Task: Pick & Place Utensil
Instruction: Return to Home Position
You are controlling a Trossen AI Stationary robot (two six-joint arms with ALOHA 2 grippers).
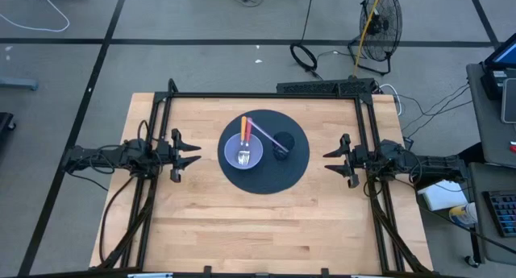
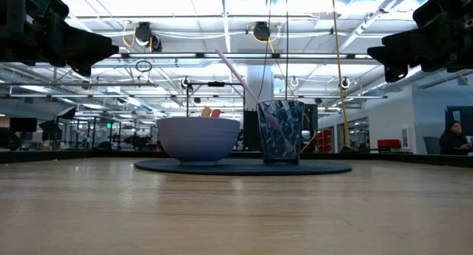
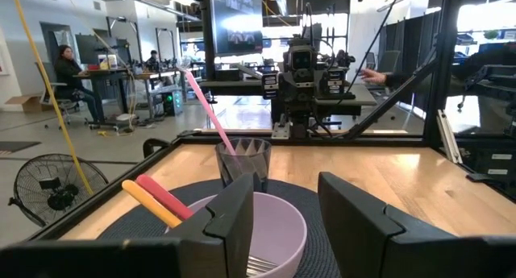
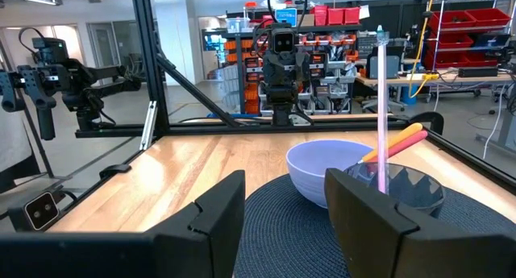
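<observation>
From above, the round dark mat (image 1: pixel 266 183) lies mid-table (image 1: pixel 201 230) with the purple bowl (image 1: pixel 229 153) on its left half and the blue cup (image 1: pixel 284 141) just beside it on the right, a layout that reads as a finished place setting. The yellow spoon (image 1: pixel 244 126) lies in the bowl with its handle out over the rim, and the pink straw (image 1: pixel 262 131) leans out of the cup across the bowl's far side. The left jaws and right jaws sit well apart from the mat, one at each side, pointing inward, which I judge to be their rest pose. Something like fork tines shows inside the bowl, but too small to be sure. In the low view the bowl (image 2: pixel 198 140) hides its contents, so only two handle tips (image 2: pixel 211 112) peek above the rim. The cup's ribbed wall blurs the straw's lower end, and both arms are cut off by the upper corners. In the left wrist view the left jaws stand spread and hold nothing, and their fingers (image 3: pixel 234 221) cover part of the bowl. A pink handle (image 3: pixel 165 196) lies alongside the yellow one, its working end hidden. In the right wrist view the right jaws are likewise spread and empty, and the cup (image 4: pixel 403 185) stands to the right of the bowl
</observation>
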